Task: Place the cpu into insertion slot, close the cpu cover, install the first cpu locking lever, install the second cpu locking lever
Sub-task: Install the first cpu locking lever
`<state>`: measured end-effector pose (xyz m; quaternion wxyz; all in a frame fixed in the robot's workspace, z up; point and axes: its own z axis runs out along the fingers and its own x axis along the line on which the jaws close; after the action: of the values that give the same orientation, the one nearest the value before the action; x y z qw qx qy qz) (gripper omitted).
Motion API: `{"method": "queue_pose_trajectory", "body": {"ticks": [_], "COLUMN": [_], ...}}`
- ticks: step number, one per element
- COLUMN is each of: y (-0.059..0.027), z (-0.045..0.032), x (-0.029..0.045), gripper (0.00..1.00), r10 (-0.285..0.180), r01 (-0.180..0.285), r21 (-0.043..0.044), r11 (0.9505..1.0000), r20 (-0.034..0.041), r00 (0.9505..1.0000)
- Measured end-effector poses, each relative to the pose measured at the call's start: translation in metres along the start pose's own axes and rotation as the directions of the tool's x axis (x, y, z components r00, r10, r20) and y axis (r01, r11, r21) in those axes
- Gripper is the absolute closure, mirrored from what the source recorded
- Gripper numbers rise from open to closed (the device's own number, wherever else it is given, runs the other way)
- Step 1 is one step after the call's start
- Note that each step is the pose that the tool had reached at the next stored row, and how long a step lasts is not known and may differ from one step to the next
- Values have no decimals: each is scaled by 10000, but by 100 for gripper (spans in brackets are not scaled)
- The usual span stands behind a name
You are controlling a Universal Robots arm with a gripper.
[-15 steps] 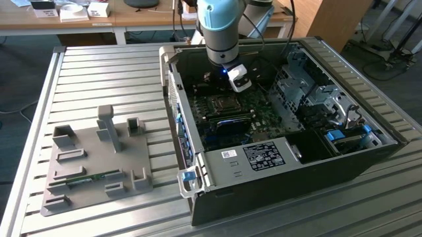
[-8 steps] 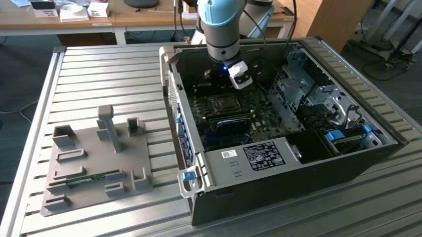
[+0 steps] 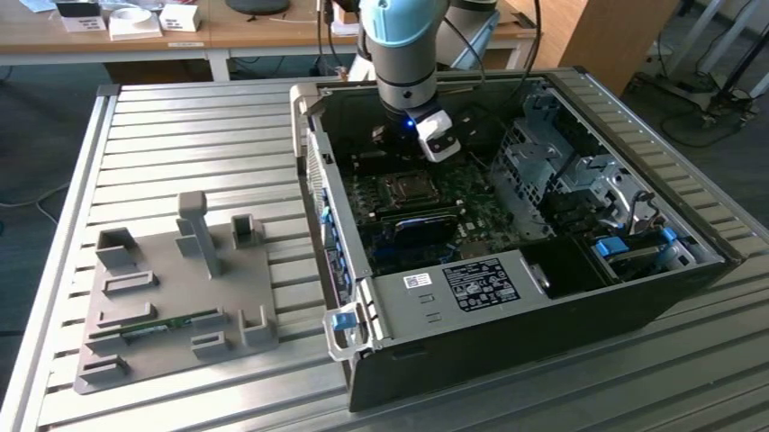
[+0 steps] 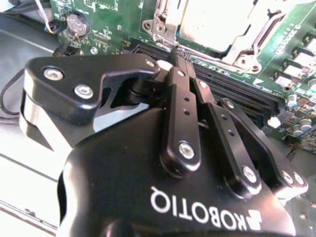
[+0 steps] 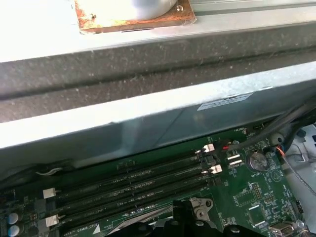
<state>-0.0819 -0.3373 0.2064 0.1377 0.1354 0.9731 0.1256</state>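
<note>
Black gripper body fills the lower part of my second wrist view, its fingers pressed together with nothing pinched between them, tips meeting just at the long black memory slots. Right past those tips, toward the upper right of that frame, I see the cpu, its pale metal top sitting in the insertion slot, with the silvery cpu cover framing it. So the chip lies just beyond my fingertips, apart from them, not touched.

From the exterior view, I have the arm coming down from the upper middle of the frame into the open computer case, with the gripper hanging just above the socket on the green motherboard. At the lower left of that frame a grey fixture tray sits on the ribbed metal table, well apart from the case.

My first wrist view gives me the memory slots running across the lower half and the case wall above them.
</note>
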Motion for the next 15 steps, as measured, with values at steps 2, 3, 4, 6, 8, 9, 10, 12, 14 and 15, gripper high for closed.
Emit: {"method": "queue_pose_trajectory", "body": {"ticks": [2,3,4,6,8,9,10,12,14,15], "y": [2,4,5,12,18,21,22,21,21,21], "z": [3,6,8,17,25,29,30,29,29,29], "x": [-9,-16,-22,-51,-74,-86,-88,-88,-88,-88], "gripper": [89,89,89,89,89,89,89,89,89,89], "r10": [-25,-38,-52,-95,-107,-110,-113,-116,-119,-119], "r01": [25,39,55,112,138,151,157,161,164,165], "r21": [127,216,318,697,893,994,1033,1048,1061,1064], "r11": [9999,9998,9995,9975,9959,9949,9945,9944,9942,9942], "r20": [-24,-55,-89,-246,-352,-415,-430,-433,-434,-435], "r00": [10000,10000,9999,9997,9993,9991,9990,9990,9990,9990]}}
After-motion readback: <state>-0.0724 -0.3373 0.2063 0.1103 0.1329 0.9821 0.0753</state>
